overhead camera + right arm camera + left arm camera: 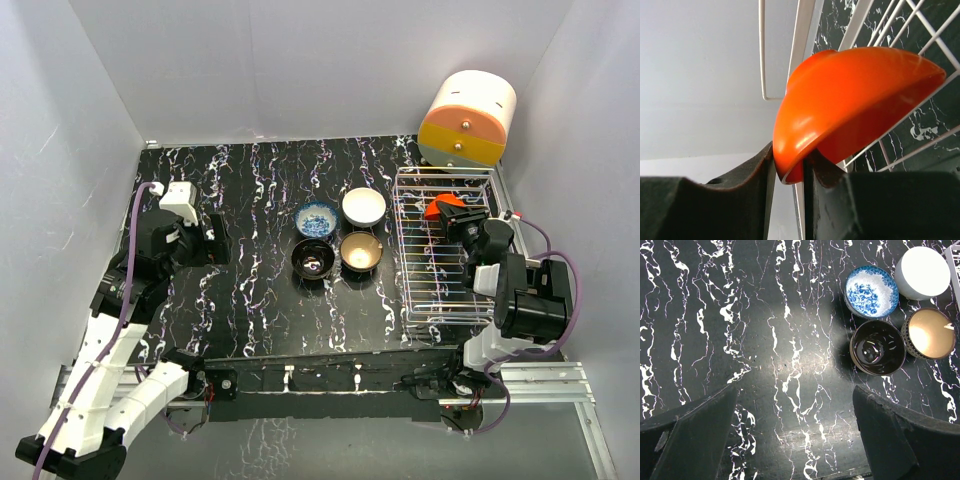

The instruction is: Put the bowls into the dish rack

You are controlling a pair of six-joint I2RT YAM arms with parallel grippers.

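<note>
Closest to us, at the bottom of the overhead view, are the white links of the left arm (90, 380), well to the left of the dish rack (432, 285). That arm reaches over the black, white-veined table (260, 300). Its left gripper (794, 390) hangs far to the rack's left, its two dark fingers spread wide with only tabletop between them. It has hold of nothing.

Moving right, we come to four bowls standing upright in a tight two-by-two cluster on the table, just off the rack's left side. The blue-and-white bowl (317, 219) and the black bowl (313, 259) make up the pair farther from the rack, blue-and-white toward the back and black toward the front. The white bowl (363, 207) and the tan-gold bowl (360, 252) make up the pair next to the rack, white at the back and tan-gold at the front. All four stand on the table, outside the rack.

The rack is a silver wire grid with raised sides, lying along the right side of the table. At its far end, within its outline, the red bowl (855, 100) is tipped up on edge. The right gripper (789, 160) is opening around the bowl's rim, one finger on each side of the wall, the gap wider than that wall. Rack wires cross close behind the bowl; we cannot tell whether it touches them.

Beyond the rack's far right corner sits an orange-and-cream drum-shaped box (467, 118).
</note>
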